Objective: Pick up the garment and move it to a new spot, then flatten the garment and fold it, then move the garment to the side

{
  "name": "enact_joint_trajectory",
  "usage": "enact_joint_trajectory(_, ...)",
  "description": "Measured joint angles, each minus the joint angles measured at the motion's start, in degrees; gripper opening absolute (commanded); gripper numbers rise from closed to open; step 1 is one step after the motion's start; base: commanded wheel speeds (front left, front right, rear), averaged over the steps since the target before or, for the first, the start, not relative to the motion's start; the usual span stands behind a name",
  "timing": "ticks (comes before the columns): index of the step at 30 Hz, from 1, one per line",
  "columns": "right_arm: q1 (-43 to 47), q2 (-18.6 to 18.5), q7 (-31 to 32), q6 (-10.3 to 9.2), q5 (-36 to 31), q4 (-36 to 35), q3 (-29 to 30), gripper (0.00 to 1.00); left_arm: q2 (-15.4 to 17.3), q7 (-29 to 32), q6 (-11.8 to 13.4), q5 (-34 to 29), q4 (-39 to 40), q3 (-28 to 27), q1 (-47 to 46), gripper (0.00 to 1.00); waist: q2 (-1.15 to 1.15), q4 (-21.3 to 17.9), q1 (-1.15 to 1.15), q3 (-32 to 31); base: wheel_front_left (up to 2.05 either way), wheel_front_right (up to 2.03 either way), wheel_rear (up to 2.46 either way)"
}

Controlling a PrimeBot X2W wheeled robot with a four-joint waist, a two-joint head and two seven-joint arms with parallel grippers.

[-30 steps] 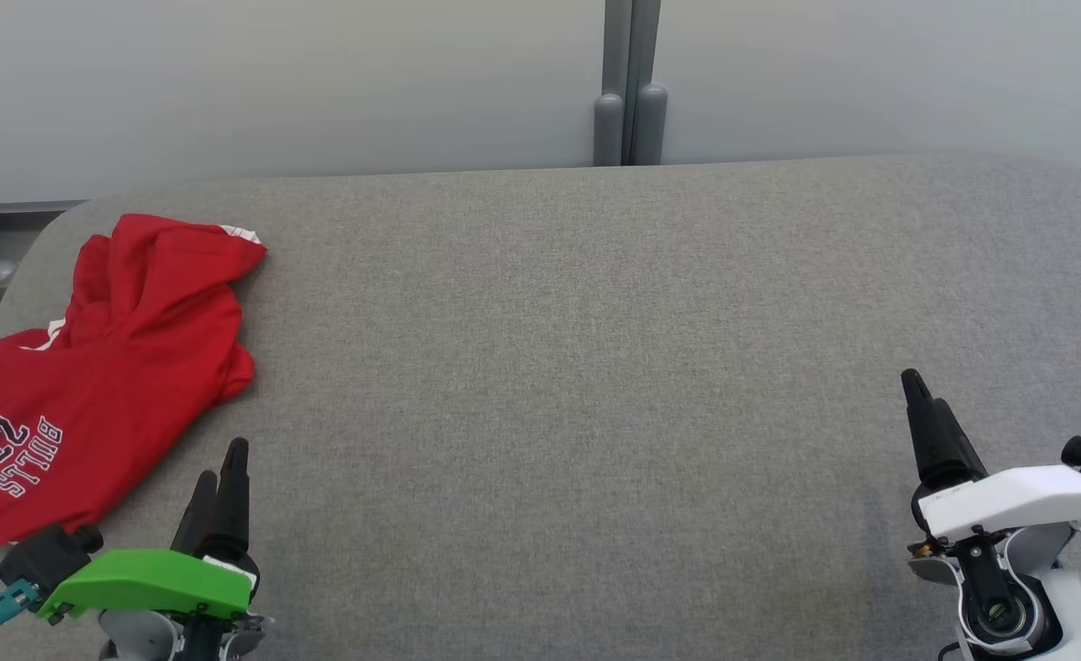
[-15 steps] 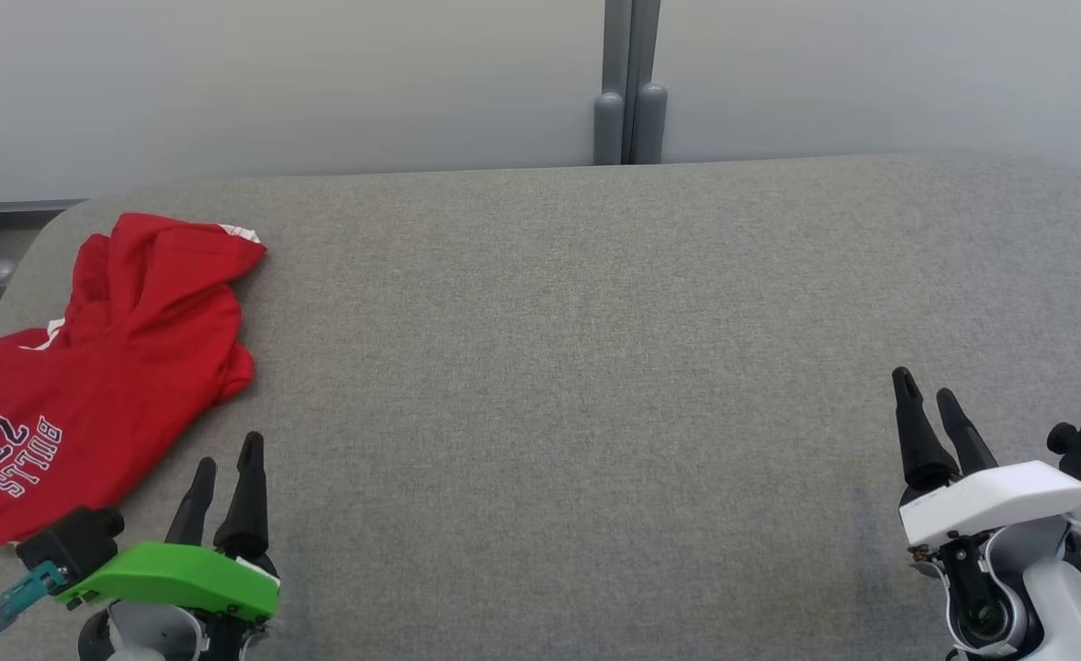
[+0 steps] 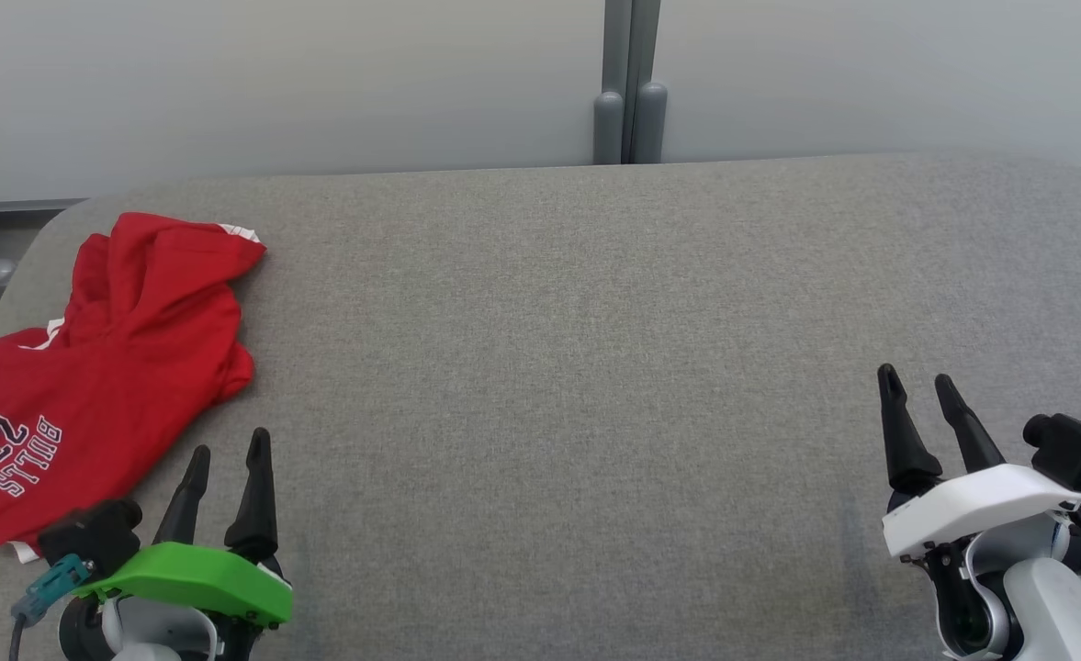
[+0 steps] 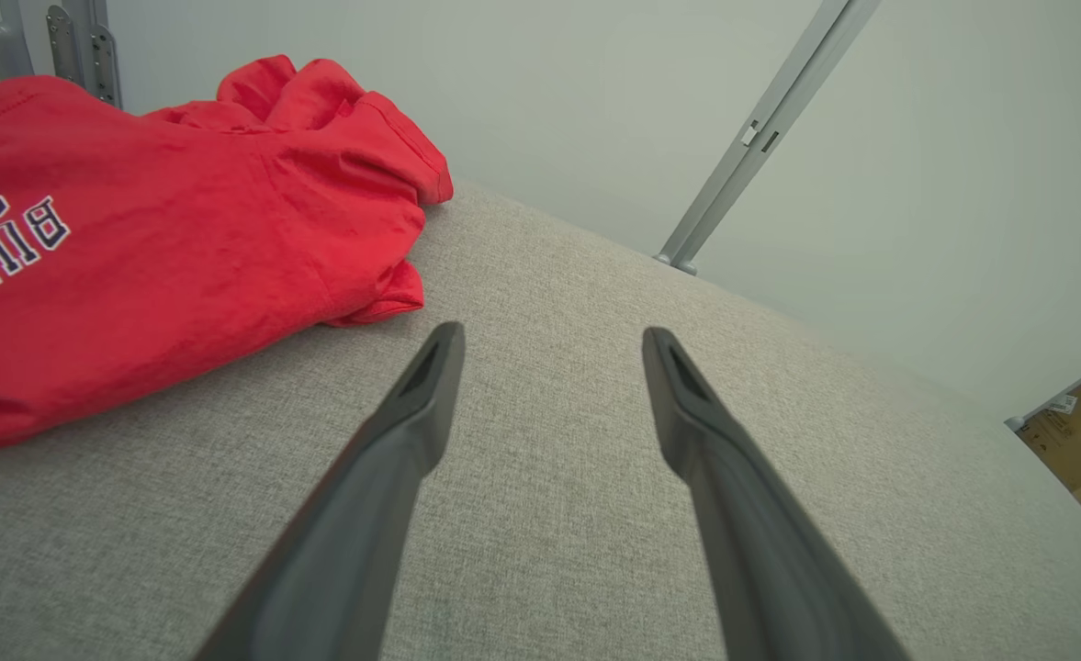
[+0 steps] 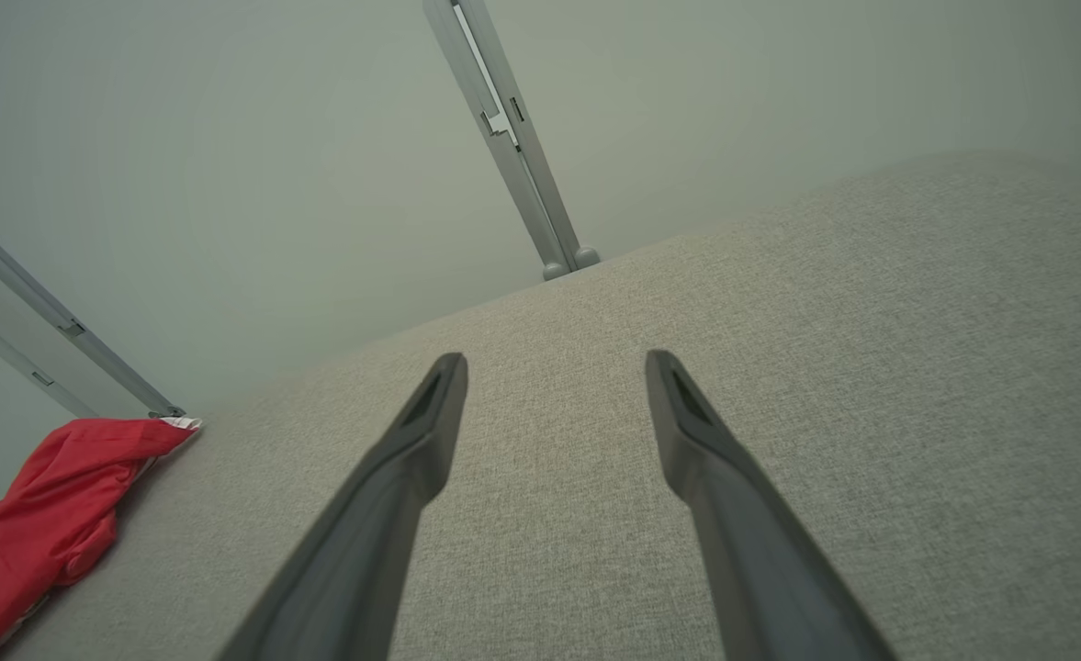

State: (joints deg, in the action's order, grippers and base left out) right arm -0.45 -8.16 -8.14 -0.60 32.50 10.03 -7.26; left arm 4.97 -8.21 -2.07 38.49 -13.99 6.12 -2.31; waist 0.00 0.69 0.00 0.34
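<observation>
Garment point(image 3: 99, 367): crumpled red cloth on grey woven round-cornered surface point(image 3: 549, 367); pale wall point(image 3: 320, 83) behind surface; left pincer point(image 3: 230, 442), right pincer point(image 3: 915, 375) spread, empty.

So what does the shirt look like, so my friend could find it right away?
Start at the big grey fabric-covered table and go to its left end. There lies a crumpled red jersey, just beyond the left gripper. It is the one bright red thing, with BULLS 23 printed on it in dark letters.

crumpled red garment point(image 3: 90, 376) at the grey table's point(image 3: 577, 367) left edge, beside the spread, empty left claw point(image 3: 228, 450)
</observation>
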Motion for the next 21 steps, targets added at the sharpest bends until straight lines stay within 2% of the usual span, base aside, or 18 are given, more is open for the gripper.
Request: enact_joint_trajectory(21, 1.16, -1.43, -4.39, -2.04, -16.42, -1.41, -1.11, 1.00, -0.01, -4.46, -0.21, -17.49, 1.04, 0.93, 0.21, 1.00, 0.00, -0.03, 0.00, -0.05, 0.00, 0.00, 0.00)
